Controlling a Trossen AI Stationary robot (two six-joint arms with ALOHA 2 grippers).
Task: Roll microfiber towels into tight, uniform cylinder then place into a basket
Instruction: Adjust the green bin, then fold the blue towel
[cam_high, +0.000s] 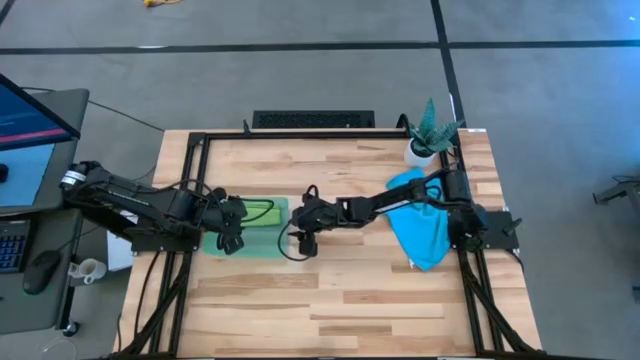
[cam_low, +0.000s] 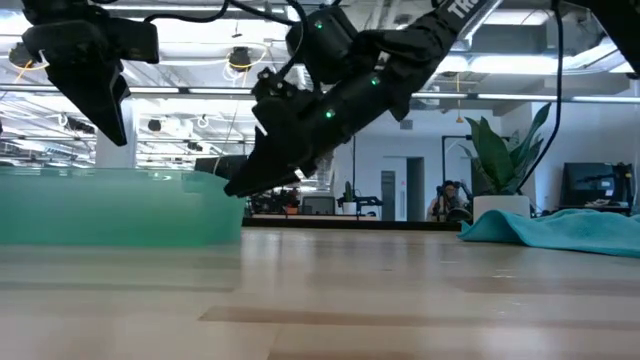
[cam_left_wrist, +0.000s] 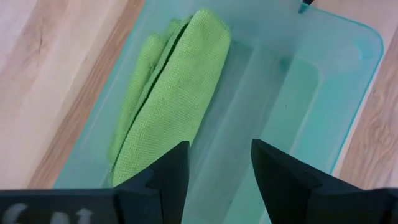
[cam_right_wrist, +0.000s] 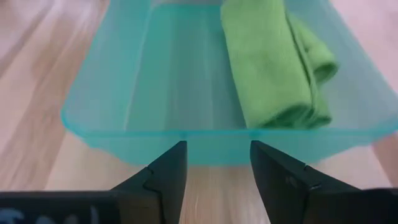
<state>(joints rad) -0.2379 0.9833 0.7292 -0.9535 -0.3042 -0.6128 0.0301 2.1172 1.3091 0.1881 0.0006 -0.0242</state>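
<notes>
The translucent teal basket (cam_high: 255, 250) stands left of the table's middle. A lime green towel (cam_left_wrist: 168, 93), rolled into a loose bundle, lies along the far side of its floor. My left gripper (cam_left_wrist: 217, 162) hangs open above the basket's left part, pointing steeply down, touching nothing. My right gripper (cam_right_wrist: 216, 162) is open and slants down at the basket's right end wall (cam_right_wrist: 211, 146), one fingertip to each side of the wall's middle. The sky blue towel (cam_high: 425, 235) lies crumpled on the table at the right, partly under the right arm. My right gripper has its open fingertips (cam_low: 238, 186) at the rim of the basket's right end wall, coming from the table's right side and slanting down. I cannot tell whether they touch the wall. The basket stands flat on the table.
A potted plant (cam_high: 430, 135) stands at the far right corner, just beyond the blue towel. A black frame rail (cam_high: 330, 135) runs along the table's far edge and sides. Bare wood stretches across the near half of the table (cam_high: 330, 310).
</notes>
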